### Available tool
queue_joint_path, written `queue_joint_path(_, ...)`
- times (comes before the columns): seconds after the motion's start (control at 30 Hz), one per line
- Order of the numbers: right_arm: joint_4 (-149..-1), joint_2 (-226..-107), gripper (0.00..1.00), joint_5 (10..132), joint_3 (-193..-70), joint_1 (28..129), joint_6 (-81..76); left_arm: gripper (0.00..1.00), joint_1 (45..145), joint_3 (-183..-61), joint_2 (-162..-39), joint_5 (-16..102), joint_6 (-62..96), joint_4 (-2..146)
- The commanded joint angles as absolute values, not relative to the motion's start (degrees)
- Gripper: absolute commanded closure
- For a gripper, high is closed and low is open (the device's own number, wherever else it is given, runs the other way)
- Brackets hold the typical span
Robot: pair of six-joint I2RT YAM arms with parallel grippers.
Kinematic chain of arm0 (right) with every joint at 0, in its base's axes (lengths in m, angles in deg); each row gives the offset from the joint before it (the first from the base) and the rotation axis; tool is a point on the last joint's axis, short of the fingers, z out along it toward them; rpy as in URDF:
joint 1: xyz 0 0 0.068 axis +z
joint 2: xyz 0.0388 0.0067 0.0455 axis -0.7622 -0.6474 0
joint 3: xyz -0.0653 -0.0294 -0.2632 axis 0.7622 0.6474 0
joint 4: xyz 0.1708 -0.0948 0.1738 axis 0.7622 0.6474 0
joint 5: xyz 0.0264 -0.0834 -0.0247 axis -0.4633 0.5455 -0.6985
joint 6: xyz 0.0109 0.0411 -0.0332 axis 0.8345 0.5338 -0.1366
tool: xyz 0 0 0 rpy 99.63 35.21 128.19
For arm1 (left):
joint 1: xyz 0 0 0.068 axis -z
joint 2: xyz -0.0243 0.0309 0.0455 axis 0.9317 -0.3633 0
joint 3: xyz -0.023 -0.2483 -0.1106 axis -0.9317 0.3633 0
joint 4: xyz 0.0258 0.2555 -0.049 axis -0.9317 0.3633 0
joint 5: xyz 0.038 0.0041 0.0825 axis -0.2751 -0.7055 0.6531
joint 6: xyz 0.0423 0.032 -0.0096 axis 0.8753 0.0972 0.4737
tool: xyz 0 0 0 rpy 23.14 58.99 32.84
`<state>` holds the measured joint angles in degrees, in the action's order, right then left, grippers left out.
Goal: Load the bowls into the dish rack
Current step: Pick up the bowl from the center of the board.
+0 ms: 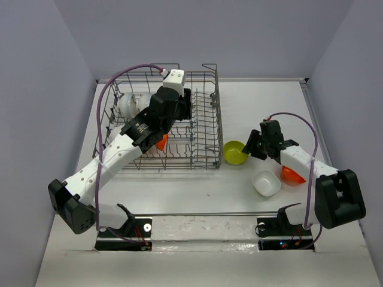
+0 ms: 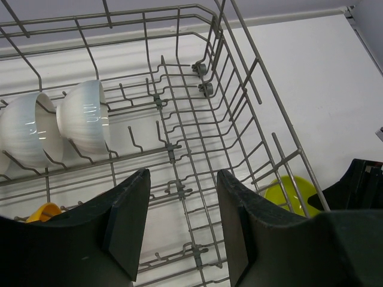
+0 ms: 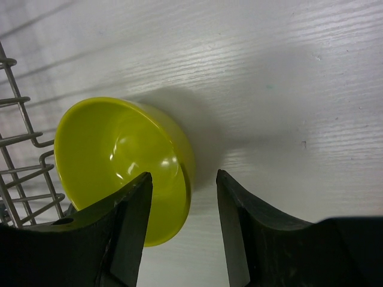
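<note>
Lg rectangular grey metal wire dish rack [image 1: 206,119]: on white table [image 1: 197,191], left of centre, toward far edge. Tall wire sides, rows of upright tines.

Inside rack, far-left corner: two white glossy bowls [image 1: 128,104], tipped on edge betw tines, side by side, touching or nearly so.

Small orange-yellow bowl [image 1: 161,142]: also inside rack, nr its near side, mostly hidden under left arm. Only a sliver of it in left wrist view.

Left gripper [image 2: 182,174]: above rack interior, toward its right side. Black jaws abt half apart, nothing betw them but wire floor below. No hold on anything.

Lime green round glossy plastic bowl [image 3: 119,167]: on table just outside rack's near-right corner, close to the wire, opening up.

Right gripper [image 3: 182,191]: low at green bowl, on side away from rack. Jaws apart, astride bowl's wall: one finger over the hollow, other outside. Clear gap betw outer finger and wall, so no grip yet. Inner finger touching bowl or not: can't tell.

White squarish bowl [image 1: 266,182]: on table right of centre, nearer the near edge, apart from green one.

Red-orange bowl [image 1: 291,174]: just beside squarish one on its right, partly under right arm.
</note>
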<state>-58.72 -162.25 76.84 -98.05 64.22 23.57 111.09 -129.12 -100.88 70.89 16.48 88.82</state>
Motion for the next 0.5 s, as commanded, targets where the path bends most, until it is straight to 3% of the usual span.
queue_joint_path(0.0, -62.2, -164.1, 0.48, 76.6, -100.2, 63.9, 23.9, 0.43, 112.2, -130.9, -99.9, 71.3, 16.3, 89.4)
queue_joint_path(0.47, -63.6, -170.4, 0.51, 77.0, -106.1, 63.9, 23.4, 0.43, 114.6, -131.8, -99.5, 73.2, 16.4, 92.4)
